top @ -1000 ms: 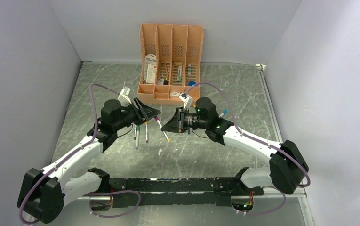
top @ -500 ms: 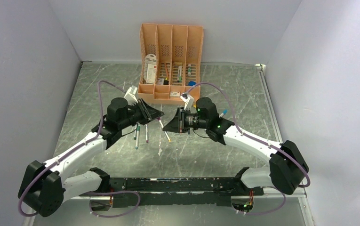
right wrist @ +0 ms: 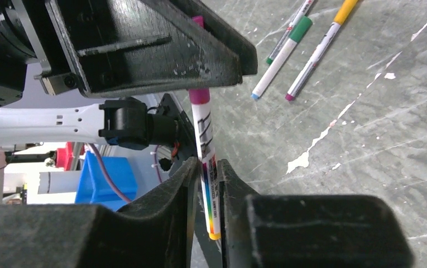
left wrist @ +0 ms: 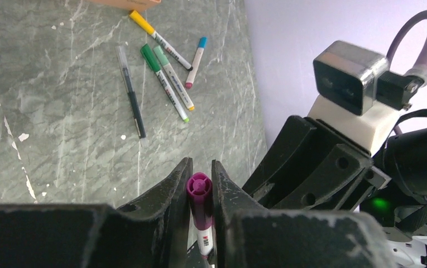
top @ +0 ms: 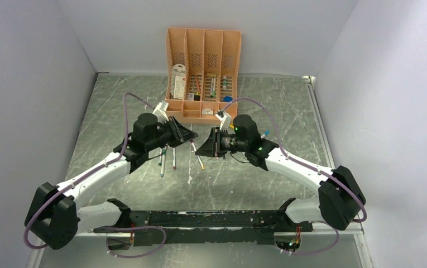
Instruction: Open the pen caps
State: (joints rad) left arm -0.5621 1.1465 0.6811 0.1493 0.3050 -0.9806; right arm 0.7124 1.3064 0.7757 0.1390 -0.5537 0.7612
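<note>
A grey, marble-veined surface (top: 244, 173) lies between pale walls (top: 32, 67). From its near edge we see both arms reach inward and meet over the middle. The left pincer (left wrist: 200, 167) is pressed onto the purple cap (left wrist: 198, 188) of a pen (right wrist: 205, 131), and the cap's round end shows between the fingers. The right pincer (right wrist: 204, 166) pinches the same pen lower down, on its pale printed barrel. The pen is thus held above the surface between the two pincers, with the cap seated on the barrel. Loose pens (right wrist: 281, 56) lie flat on the surface by the left arm, green and yellow caps among them. A second cluster of pens (left wrist: 165, 85) lies scattered nearer the far edge, just short of the peach-orange organiser (top: 202, 39). The organiser stands at the far edge against the back wall.
</note>
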